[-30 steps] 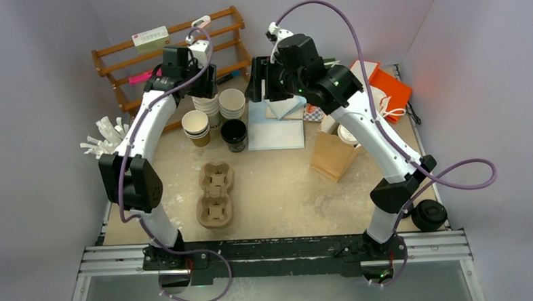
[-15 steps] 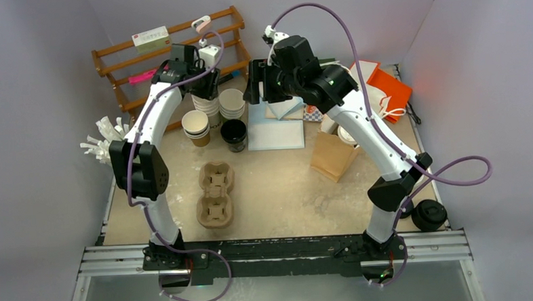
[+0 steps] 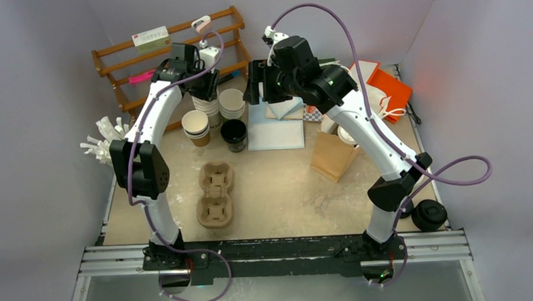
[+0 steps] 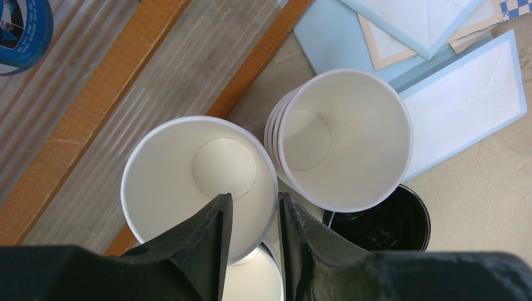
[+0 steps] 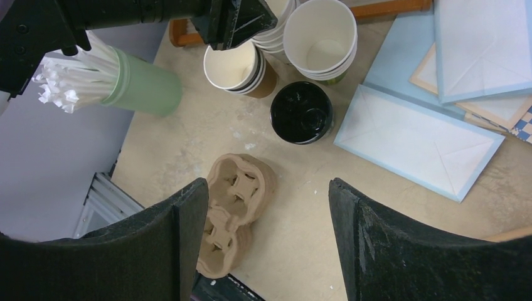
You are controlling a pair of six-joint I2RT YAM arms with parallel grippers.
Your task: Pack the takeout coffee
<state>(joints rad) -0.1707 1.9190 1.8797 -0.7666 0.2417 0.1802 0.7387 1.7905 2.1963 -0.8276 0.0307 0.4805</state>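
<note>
Left pincer | narrowed over last 1 s, now straddling rim of top cup beside black cup, not clamped | right pincer wide, empty | you're mid-pick.

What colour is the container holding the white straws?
The container is pale green. The right wrist view shows it best.

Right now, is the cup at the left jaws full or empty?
Empty. The left wrist view looks straight down into the cup: bare white walls and a clean round bottom, nothing in it.
</note>
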